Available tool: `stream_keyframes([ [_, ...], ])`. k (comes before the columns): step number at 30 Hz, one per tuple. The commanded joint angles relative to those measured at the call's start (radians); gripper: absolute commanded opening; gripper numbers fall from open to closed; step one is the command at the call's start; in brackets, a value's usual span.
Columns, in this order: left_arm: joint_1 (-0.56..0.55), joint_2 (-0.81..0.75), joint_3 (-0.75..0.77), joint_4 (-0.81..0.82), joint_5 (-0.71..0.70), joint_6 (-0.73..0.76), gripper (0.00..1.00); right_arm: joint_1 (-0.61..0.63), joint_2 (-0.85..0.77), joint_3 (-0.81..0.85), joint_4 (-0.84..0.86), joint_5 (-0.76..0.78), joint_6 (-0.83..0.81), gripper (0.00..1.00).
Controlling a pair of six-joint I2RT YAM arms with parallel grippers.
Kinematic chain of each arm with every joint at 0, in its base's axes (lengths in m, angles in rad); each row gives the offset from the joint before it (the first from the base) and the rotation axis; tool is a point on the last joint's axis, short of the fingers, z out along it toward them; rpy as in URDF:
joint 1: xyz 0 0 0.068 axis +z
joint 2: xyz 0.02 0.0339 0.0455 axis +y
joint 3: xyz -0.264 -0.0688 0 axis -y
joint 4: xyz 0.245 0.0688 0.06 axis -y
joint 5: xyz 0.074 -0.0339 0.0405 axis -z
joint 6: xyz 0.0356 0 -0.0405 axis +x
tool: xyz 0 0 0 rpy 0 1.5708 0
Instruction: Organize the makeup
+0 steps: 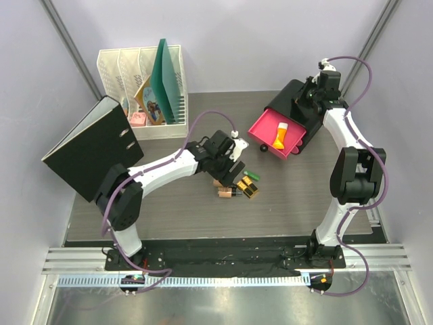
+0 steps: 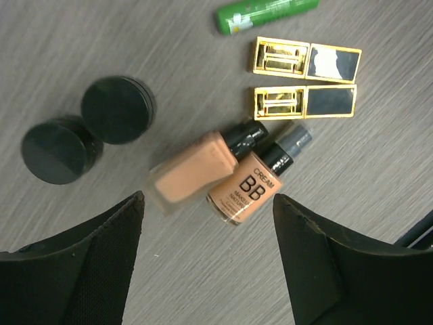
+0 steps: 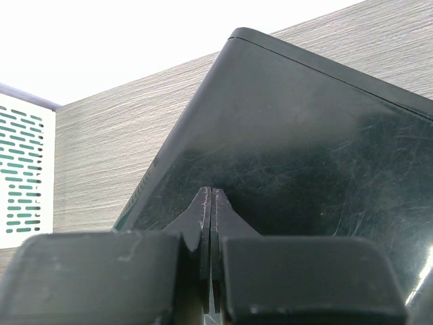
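The left arm [image 1: 162, 166] and right arm [image 1: 336, 128] had white links, bulky black joints and looping purple cables [image 1: 205, 116], and the left gripper [image 2: 208, 198] bore matte black, wedge-shaped fingers [image 2: 95, 271].

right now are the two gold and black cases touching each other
Touching: left wrist view shows the upper case and the lower case meeting at their black ends.

We count two black round jars [image 2: 118, 108] [image 2: 57, 150], two peach bottles [image 2: 199, 170] [image 2: 252, 191], two gold-and-black cases [image 2: 306, 61] [image 2: 304, 101], one green tube [image 2: 264, 13], one orange tube [image 1: 280, 137], one pink drawer [image 1: 264, 128], one black binder [image 1: 91, 145] and one white file rack [image 1: 111, 64].
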Motion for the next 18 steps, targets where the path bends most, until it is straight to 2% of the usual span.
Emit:
stream_keyframes([
  [1,0.0,0.019,0.0,-0.009,0.047,0.013,0.74,0.009,0.112,-0.087,-0.334,0.03,-0.038,0.01],
  [14,-0.057,0.077,0.041,-0.107,0.123,0.036,0.62,0.009,0.106,-0.108,-0.338,0.03,-0.041,0.01],
  [18,-0.085,0.088,0.043,-0.12,0.14,0.062,0.61,0.009,0.107,-0.108,-0.338,0.03,-0.041,0.01],
])
